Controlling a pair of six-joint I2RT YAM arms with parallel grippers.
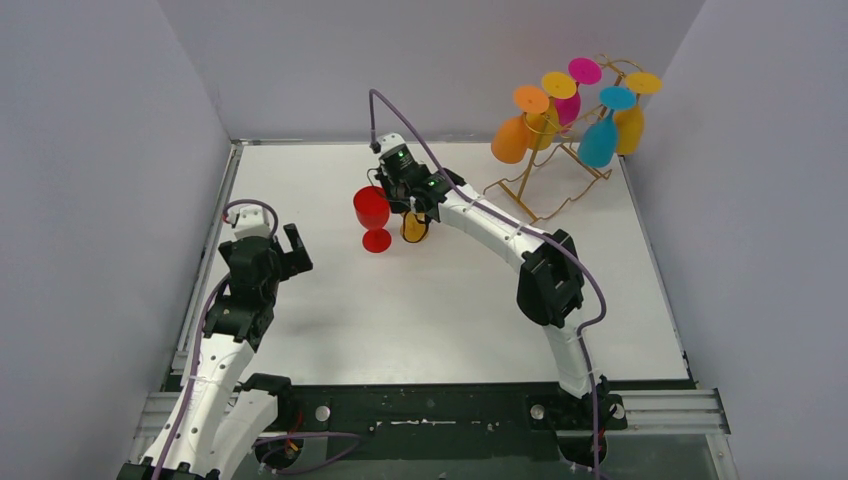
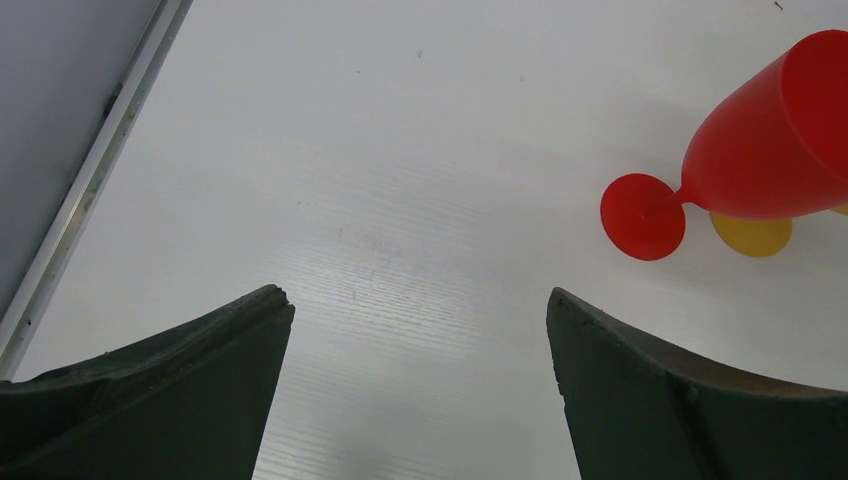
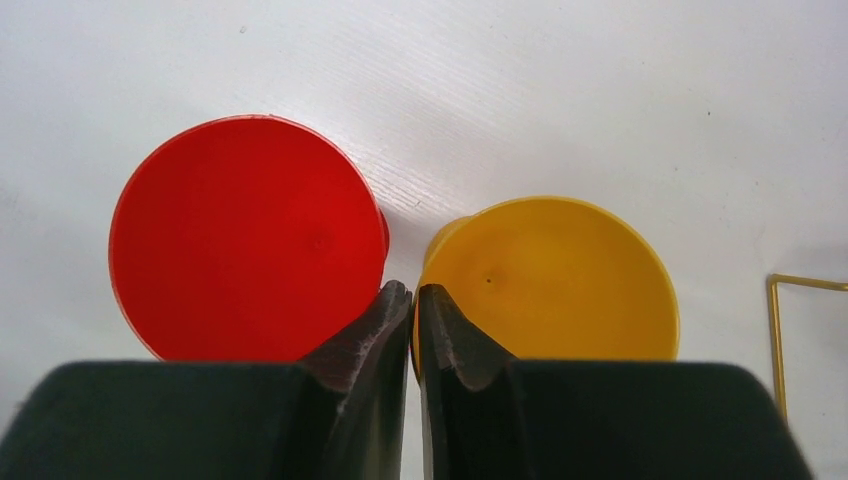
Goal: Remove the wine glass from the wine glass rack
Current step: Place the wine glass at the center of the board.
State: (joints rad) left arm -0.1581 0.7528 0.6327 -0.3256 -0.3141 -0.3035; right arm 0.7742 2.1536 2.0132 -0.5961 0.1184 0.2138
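The gold wire wine glass rack (image 1: 545, 185) stands at the table's far right, with several coloured wine glasses hanging bowl-down from it, among them an orange one (image 1: 512, 138) and a blue one (image 1: 598, 140). A red wine glass (image 1: 372, 212) (image 3: 245, 240) stands upright mid-table. Right beside it stands a yellow wine glass (image 1: 415, 230) (image 3: 560, 280). My right gripper (image 1: 412, 212) (image 3: 414, 290) hangs over the two, shut on the yellow glass's near rim, one finger inside the bowl and one outside. My left gripper (image 1: 272, 235) (image 2: 418, 295) is open and holds nothing, well left of the red glass (image 2: 770, 140).
Grey walls close in the white table (image 1: 420, 310) on three sides, and a metal rail (image 2: 90, 190) runs along its left edge. A piece of the rack's wire (image 3: 775, 330) shows at the right of the right wrist view.
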